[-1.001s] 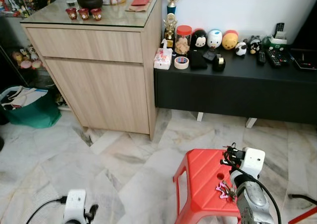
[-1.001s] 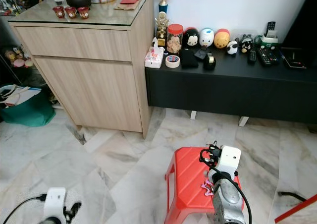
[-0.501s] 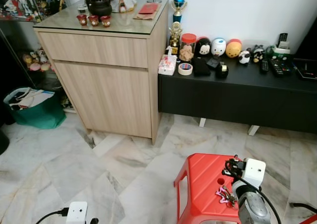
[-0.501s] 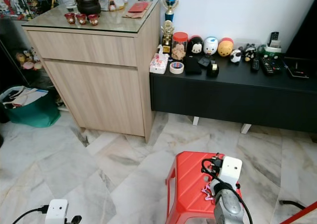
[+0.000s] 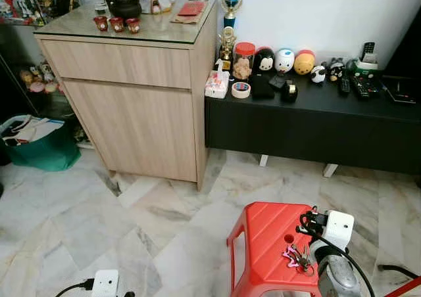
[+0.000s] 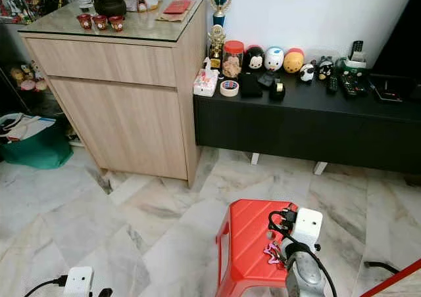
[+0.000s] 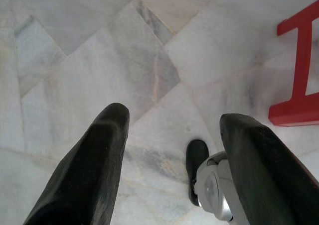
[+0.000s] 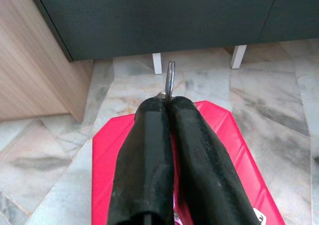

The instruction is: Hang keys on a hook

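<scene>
Left eye view: the red stool stands on the marble floor, in front of the black console. The right arm reaches over the stool's far edge; the frame cuts off its lower part. The keys, with a pink tag, lie just beside the arm, on the stool top. The right gripper itself is visible beside the wrist housing. The wooden cabinet stands beside the console, further from the stool. The left arm appears near the bottom edge, well apart from the stool, mostly cut off. The small items on the console are too small to identify with certainty.

Right eye view: same scene. The keys again lie on the stool, beside the arm. No hook can be made out.

Left wrist view: the left gripper hangs over the floor with jaws spread wide, nothing between them. A stool leg shows at the frame edge. A rounded silver and black part lies below the gripper; its identity is unclear.

Right wrist view: the right gripper is above the stool top, jaws pressed together on a thin metal ring that protrudes upright past the fingertips. The keys are mostly hidden below the fingers.
</scene>
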`<state>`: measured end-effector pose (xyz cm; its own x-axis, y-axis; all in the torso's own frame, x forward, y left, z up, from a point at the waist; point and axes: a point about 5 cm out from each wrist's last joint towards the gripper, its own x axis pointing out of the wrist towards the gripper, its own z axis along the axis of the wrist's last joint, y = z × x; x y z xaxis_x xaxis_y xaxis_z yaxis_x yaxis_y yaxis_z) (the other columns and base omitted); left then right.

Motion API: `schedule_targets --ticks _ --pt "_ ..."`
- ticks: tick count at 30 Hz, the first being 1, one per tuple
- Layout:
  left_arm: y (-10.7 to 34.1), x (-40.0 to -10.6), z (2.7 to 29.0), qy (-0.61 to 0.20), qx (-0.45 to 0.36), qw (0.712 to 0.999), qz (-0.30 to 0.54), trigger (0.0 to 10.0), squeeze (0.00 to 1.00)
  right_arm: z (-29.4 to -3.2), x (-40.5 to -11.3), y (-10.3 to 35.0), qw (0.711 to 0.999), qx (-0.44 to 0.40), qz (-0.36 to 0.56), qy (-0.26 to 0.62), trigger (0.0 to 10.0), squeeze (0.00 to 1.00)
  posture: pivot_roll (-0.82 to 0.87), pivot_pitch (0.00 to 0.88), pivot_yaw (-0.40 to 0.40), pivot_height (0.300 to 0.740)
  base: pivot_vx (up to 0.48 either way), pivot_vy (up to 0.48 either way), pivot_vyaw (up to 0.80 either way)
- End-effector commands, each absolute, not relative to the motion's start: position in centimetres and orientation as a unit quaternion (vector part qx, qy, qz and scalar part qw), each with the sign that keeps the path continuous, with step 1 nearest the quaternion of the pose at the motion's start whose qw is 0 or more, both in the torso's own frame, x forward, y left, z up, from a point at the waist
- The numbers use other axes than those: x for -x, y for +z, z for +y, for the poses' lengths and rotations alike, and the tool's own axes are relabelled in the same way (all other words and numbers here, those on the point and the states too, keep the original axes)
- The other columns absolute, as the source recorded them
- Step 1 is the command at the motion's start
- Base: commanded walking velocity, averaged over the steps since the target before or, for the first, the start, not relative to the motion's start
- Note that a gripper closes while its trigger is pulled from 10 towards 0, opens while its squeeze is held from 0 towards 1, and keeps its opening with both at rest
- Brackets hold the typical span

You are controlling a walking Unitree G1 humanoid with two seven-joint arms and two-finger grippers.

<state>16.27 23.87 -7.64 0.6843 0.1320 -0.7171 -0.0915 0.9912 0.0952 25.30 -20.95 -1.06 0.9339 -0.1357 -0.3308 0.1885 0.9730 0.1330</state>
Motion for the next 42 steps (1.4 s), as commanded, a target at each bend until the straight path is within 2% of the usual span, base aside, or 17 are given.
schedule_targets --ticks 1,42 --pt "-7.84 -15.82 23.82 0.065 -0.021 0.916 0.396 10.0 0.00 -21.01 -25.52 -0.89 0.981 -0.079 0.159 -0.084 10.0 0.00 0.08 0.000 -0.052 0.740 0.000 0.000 0.00" --pt "-8.30 -14.94 23.52 0.070 -0.007 0.911 0.406 10.0 0.00 -20.80 -25.76 -0.90 0.980 -0.077 0.164 -0.083 10.0 0.00 0.08 0.000 -0.061 0.740 -0.250 0.000 0.00"
